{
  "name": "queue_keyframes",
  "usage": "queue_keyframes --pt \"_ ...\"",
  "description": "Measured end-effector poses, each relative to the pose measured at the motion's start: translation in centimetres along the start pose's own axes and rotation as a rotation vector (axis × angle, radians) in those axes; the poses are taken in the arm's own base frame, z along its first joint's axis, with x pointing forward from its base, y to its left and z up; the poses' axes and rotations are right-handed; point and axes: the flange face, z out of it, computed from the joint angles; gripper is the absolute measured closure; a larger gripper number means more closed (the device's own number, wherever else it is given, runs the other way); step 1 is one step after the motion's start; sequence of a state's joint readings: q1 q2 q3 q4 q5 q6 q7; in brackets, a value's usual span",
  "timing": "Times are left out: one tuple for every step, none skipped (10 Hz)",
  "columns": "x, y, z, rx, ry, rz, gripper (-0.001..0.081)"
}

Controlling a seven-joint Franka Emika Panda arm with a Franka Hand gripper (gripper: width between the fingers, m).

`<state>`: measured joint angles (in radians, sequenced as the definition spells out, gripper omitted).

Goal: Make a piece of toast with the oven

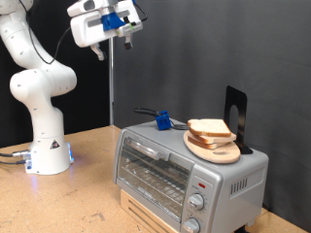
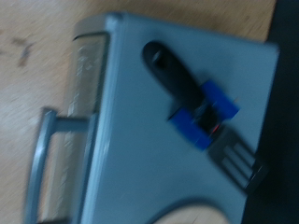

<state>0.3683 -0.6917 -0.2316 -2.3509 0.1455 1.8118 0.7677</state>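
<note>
one gripper high above the oven — grip state unclear, toast on board

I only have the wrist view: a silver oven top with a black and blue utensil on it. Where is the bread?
Observer: The two slices of bread lie on a round board on top of the oven, towards the exterior view's right.
Operator: Is the door open?
Observer: No, the glass door is shut.
Operator: Where is the tool?
Observer: The tool lies on top of the oven, left of the bread in the exterior view.
</note>
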Motion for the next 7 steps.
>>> queue_keyframes --pt "1.3 -1.1 0.5 -0.026 -0.081 -0.019 0.0000" --pt "1.3 -1.1 0.4 -0.015 -0.053 -0.012 0.0000" --pt "1.0 -0.9 0.4 -0.002 -0.053 -0.010 0.0000" --pt "0.9 -0.7 0.3 0.011 -0.059 0.008 0.0000" --pt "1.2 -0.4 0.3 0.021 -0.055 0.039 0.0000" --pt "1.9 0.0 0.5 0.029 -0.042 0.071 0.0000" --pt "2.8 0.5 1.0 0.027 -0.032 0.099 0.0000"
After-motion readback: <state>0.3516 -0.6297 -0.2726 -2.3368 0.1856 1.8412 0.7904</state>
